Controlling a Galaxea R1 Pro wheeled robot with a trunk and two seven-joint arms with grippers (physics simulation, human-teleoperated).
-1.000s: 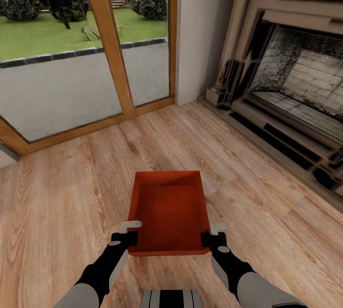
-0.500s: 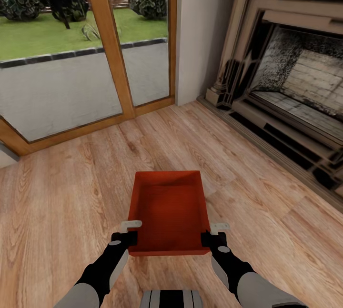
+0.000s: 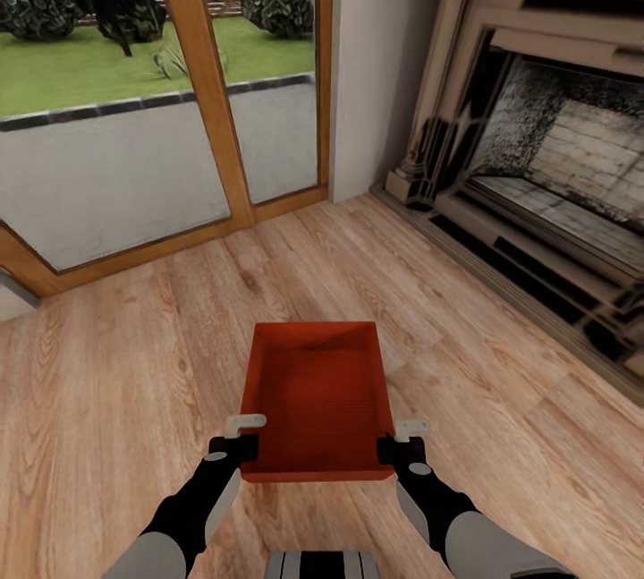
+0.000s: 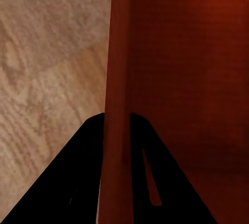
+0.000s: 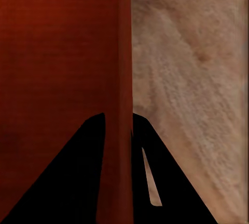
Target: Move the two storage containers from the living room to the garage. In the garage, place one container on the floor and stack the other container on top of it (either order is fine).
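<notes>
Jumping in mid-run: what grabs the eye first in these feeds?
The orange-red storage container, held low in front of the robot over the wood plank floor, with the left hand and right hand each clamped on a side wall. Beyond: glass doors ahead-left, fireplace right.

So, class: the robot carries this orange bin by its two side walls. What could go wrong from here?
1. The left gripper and right gripper pinch only the near ends of the storage container, so it may tip or slip.
2. The fireplace stands close on the right; turning could clip it.

Bare plank floor [image 3: 116, 382] lies open ahead; fireplace [image 3: 546, 185] and glass door [image 3: 152, 114] bound it.
</notes>
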